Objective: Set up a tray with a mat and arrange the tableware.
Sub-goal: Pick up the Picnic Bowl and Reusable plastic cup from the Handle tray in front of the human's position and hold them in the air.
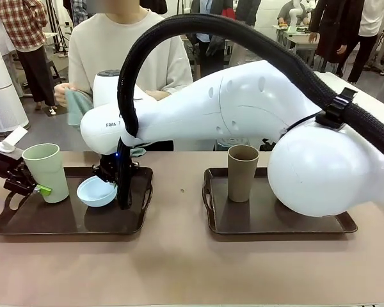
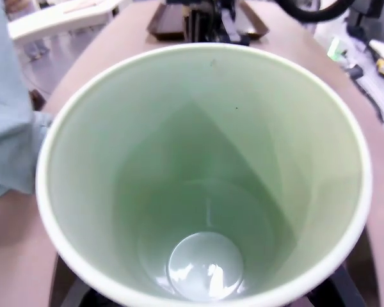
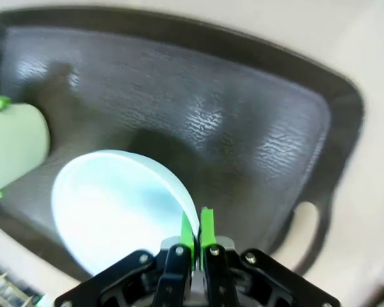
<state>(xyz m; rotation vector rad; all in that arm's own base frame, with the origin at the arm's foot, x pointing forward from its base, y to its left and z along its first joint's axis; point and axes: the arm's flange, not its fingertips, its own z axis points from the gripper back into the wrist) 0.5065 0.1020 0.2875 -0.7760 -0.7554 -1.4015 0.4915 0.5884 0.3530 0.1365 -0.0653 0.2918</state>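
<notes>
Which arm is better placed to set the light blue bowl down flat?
The right: the right tool pinches the light blue bowl by the rim, tilted over the left tray; the left tool flanks the pale green cup.

The left tray [image 1: 51,220] is taken up by the pale green cup [image 1: 46,169] and light blue bowl [image 1: 95,192], its near strip left bare. The right tray [image 1: 269,220] is overhung by the right arm [image 1: 243,102].

A robotics lab or demo hall — white robot arm [image 1: 243,109] at a worktable [image 1: 179,268], people standing [image 1: 336,29] among further tables [image 1: 304,39].
</notes>
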